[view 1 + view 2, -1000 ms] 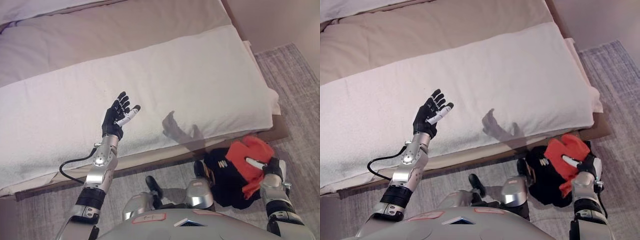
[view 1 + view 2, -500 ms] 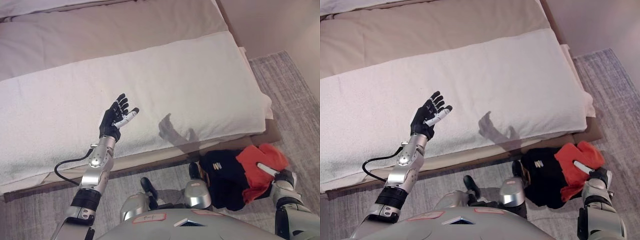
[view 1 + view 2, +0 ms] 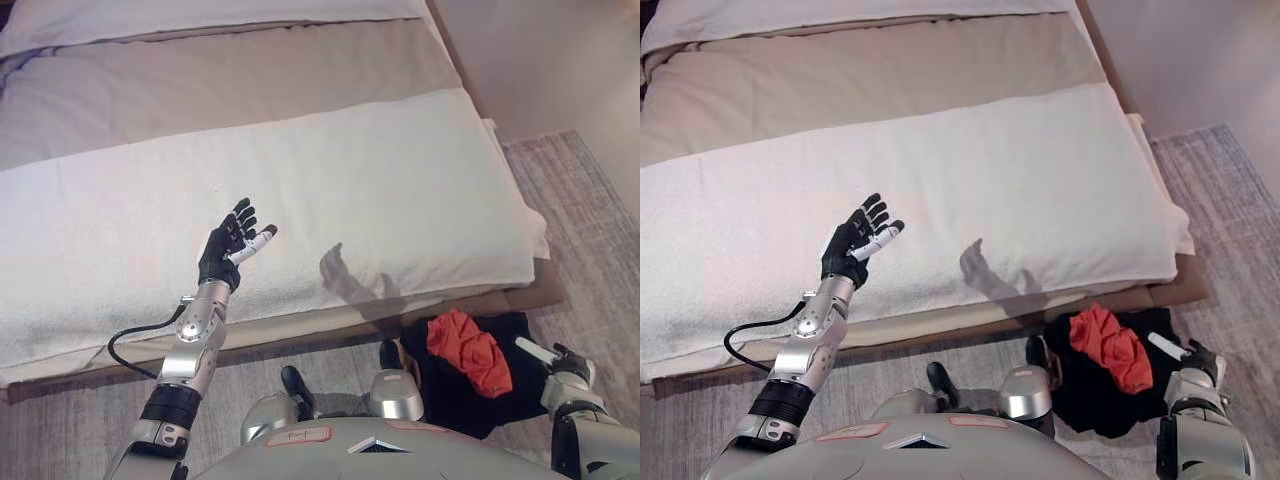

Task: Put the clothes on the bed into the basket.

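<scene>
An orange-red garment [image 3: 470,350] lies crumpled in the black basket [image 3: 452,398] on the floor by the bed's near edge. It also shows in the right eye view [image 3: 1112,345]. My right hand [image 3: 555,358] is just right of the basket, with fingers straight and holding nothing. My left hand [image 3: 232,250] is raised open and empty over the white bed cover [image 3: 380,170]. I see no clothes on the bed.
The bed fills the upper view, with a beige sheet [image 3: 250,80] and a white pillow [image 3: 200,15] at the back. A grey rug [image 3: 590,230] covers the floor to the right. A wall [image 3: 540,50] stands at the upper right.
My right hand has let go of the orange-red garment, which now lies lower in the black basket. The hand has moved down and right. The camera has shifted; the left hand holds its pose.
</scene>
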{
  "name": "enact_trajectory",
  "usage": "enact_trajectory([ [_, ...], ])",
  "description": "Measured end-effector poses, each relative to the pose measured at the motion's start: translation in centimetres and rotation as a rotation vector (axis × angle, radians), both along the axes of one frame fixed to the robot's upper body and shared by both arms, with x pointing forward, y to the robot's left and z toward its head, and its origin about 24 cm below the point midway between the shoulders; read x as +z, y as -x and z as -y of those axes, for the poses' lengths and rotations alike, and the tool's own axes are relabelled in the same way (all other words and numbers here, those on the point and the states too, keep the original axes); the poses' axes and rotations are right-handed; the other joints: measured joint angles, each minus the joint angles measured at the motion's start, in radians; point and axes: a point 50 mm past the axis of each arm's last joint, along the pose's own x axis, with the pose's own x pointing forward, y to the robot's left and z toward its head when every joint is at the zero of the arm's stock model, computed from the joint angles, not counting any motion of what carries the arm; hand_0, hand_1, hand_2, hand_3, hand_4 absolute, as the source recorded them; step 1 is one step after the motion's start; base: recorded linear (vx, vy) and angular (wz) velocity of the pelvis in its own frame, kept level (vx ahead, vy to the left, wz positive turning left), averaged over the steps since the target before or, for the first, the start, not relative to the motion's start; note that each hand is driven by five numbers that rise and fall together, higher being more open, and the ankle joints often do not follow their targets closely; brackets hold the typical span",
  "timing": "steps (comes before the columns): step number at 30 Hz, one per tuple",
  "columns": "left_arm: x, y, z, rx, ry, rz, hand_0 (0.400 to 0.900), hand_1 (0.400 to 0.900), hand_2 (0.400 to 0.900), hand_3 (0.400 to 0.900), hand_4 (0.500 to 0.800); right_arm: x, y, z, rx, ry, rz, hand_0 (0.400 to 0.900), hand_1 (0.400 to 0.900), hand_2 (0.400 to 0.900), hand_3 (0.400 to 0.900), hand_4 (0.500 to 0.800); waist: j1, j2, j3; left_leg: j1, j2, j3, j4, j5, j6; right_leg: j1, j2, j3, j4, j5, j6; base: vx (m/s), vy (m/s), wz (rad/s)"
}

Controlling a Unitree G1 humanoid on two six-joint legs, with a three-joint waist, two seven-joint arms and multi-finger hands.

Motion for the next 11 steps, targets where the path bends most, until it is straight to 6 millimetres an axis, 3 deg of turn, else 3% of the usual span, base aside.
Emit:
enact_trajectory([
  [6, -0.1, 0.1, -0.1, 0.004, -0.001, -0.004, 0.900, 0.900, 0.900, 0.900, 0.800, 1.1, 0.1, 1.4, -0.020, 0.043, 0.013, 0.900, 0.900, 0.900, 0.900, 0.800, 0.020, 0.000, -0.005, -0.004, 0.000, -0.026, 0.000, 0.007, 0.000, 0.014, -0.001, -0.031, 0.000, -0.004, -0.006, -0.02, 0.002, 0.14],
  [8, -0.1, 0.2, -0.2, 0.015, -0.002, -0.007, 0.900, 0.900, 0.900, 0.900, 0.800, 1.6, -1.1, 1.4, 0.008, 0.062, 0.057, 0.900, 0.900, 0.900, 0.900, 0.800, 0.022, 0.000, -0.007, -0.004, 0.000, -0.030, 0.000, 0.008, 0.001, 0.018, -0.001, -0.036, 0.000, -0.004, -0.006, -0.05, 0.031, 0.23],
  [11, -0.7, 0.9, -0.7, 0.052, 0.007, -0.028, 0.900, 0.900, 0.900, 0.900, 0.800, 2.1, -4.0, -0.4, 0.083, 0.104, 0.160, 0.900, 0.900, 0.900, 0.900, 0.800, 0.021, -0.002, -0.018, -0.006, 0.002, -0.043, 0.000, 0.011, 0.005, 0.024, 0.000, -0.049, 0.000, -0.004, -0.006, -0.05, 0.028, 0.24],
])
